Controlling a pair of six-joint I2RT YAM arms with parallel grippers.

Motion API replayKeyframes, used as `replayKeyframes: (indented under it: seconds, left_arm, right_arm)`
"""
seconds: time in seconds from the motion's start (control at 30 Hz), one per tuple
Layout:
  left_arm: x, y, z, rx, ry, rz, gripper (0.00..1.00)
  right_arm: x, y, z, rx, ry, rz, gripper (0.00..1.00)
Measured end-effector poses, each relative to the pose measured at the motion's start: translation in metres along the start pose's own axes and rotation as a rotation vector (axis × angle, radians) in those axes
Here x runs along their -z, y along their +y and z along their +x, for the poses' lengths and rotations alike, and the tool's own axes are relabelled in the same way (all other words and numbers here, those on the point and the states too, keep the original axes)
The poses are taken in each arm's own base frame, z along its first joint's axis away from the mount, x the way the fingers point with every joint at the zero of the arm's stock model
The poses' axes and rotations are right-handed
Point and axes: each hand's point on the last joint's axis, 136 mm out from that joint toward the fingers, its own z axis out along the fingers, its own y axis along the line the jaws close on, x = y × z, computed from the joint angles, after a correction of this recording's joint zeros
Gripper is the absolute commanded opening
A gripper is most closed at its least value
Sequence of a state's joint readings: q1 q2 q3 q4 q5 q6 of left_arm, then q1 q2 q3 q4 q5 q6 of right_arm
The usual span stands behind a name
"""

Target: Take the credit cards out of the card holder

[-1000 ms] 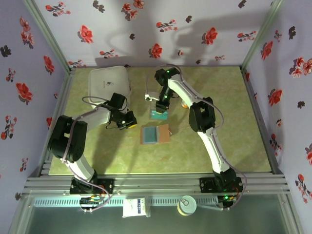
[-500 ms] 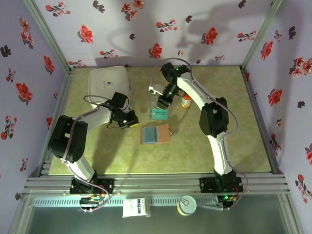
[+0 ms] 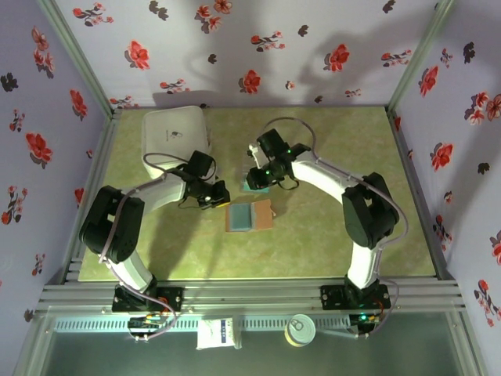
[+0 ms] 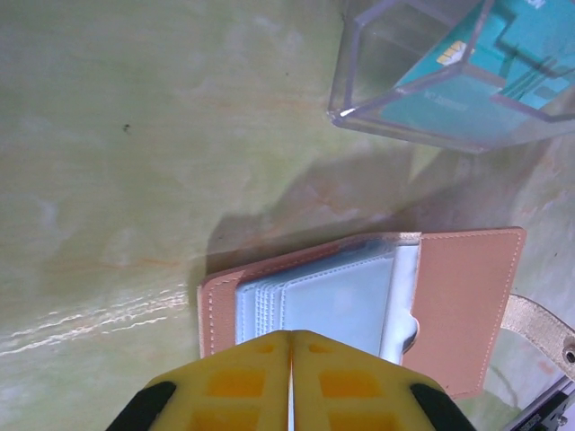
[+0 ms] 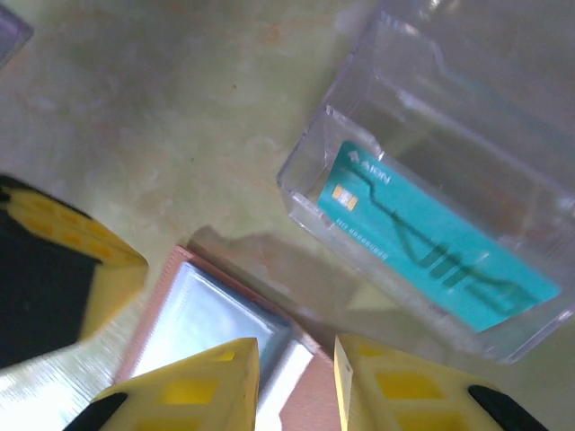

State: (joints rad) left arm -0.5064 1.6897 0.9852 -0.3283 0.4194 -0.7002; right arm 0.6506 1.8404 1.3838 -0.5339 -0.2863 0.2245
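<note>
The card holder (image 3: pixel 250 216) lies open on the green table, brown rim around pale blue clear sleeves (image 4: pixel 346 301). I cannot tell whether the sleeves hold cards. One teal credit card (image 5: pixel 422 242) with a gold chip lies inside a clear plastic box (image 4: pixel 449 81) just beyond the holder. My left gripper (image 4: pixel 290 337) is shut with nothing in it, its yellow tips hanging over the holder's left edge. My right gripper (image 5: pixel 296 355) is open above the clear box, nothing between its fingers. From above, the left gripper (image 3: pixel 219 196) is just left of the clear box (image 3: pixel 254 185) and the right gripper is over it.
A large white square box (image 3: pixel 176 133) sits at the back left. The holder's strap with its clasp (image 4: pixel 539 325) sticks out to the right. Floral walls enclose the table on three sides.
The right arm has raised its gripper a little and turned it, still above the clear box. The left gripper has crept right toward the holder.
</note>
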Motion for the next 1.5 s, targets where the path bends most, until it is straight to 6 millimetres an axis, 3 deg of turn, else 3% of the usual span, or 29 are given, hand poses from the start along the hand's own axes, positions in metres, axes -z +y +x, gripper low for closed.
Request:
replayKeyframes:
  seconds: [0.33, 0.6, 0.9, 1.5]
  left_arm:
    - [-0.008, 0.008, 0.014, -0.007, 0.022, -0.032, 0.06]
    - [-0.017, 0.022, 0.03, 0.005, 0.061, -0.073, 0.04]
    - [-0.021, 0.027, 0.03, 0.009, 0.064, -0.09, 0.04]
    - [-0.021, 0.027, 0.026, 0.007, 0.054, -0.101, 0.04]
  right_arm:
    - [-0.015, 0.036, 0.038, -0.225, -0.002, -0.002, 0.28]
    - [-0.019, 0.033, 0.046, -0.339, 0.009, 0.01, 0.31]
    - [-0.026, 0.043, 0.051, -0.409, 0.024, -0.074, 0.43]
    - [-0.051, 0.045, 0.066, -0.464, 0.085, -0.127, 0.32]
